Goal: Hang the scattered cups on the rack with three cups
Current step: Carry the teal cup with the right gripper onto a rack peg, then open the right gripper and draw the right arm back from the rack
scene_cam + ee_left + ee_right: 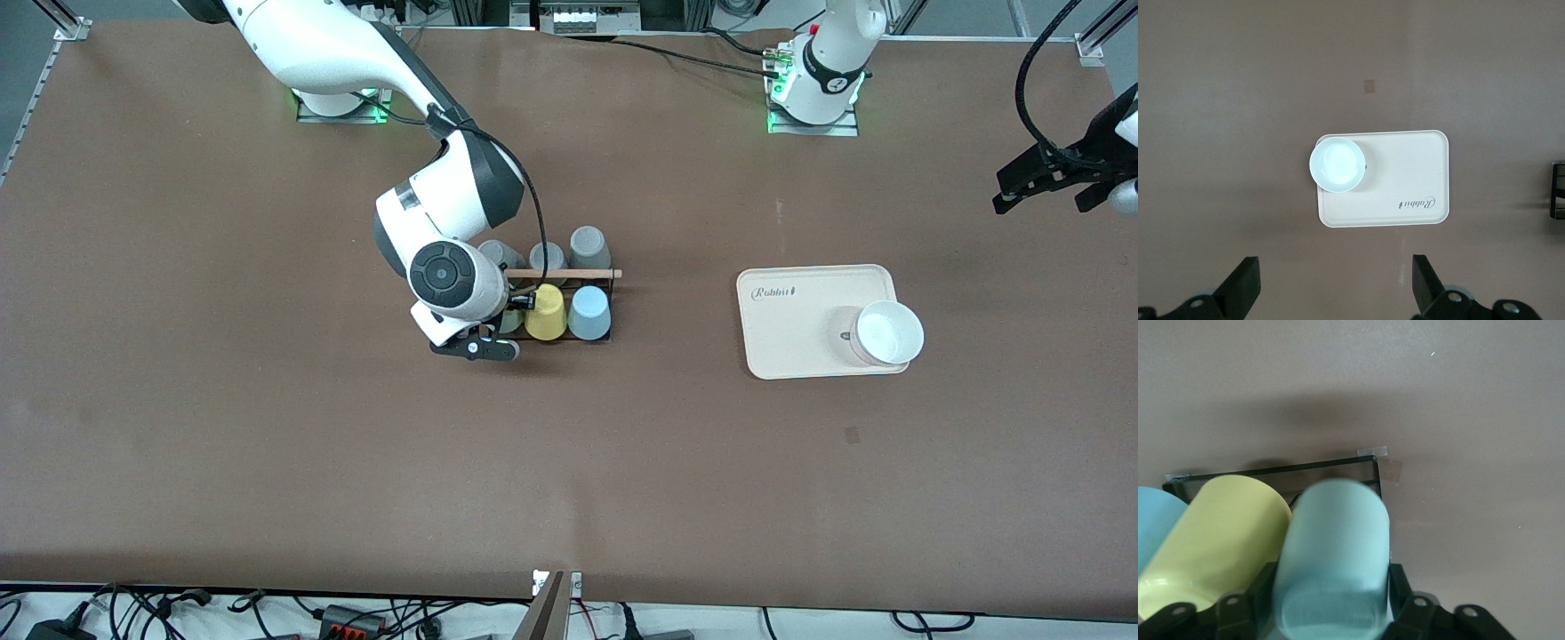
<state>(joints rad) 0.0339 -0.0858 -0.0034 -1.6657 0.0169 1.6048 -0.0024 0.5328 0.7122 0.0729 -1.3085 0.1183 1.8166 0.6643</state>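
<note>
right gripper (1331, 613) releases mint cup (1335, 553), hidden in front view.

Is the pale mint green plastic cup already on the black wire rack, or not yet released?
Already on the rack: the right gripper is releasing the mint cup at the rack, beside the yellow cup.
</note>
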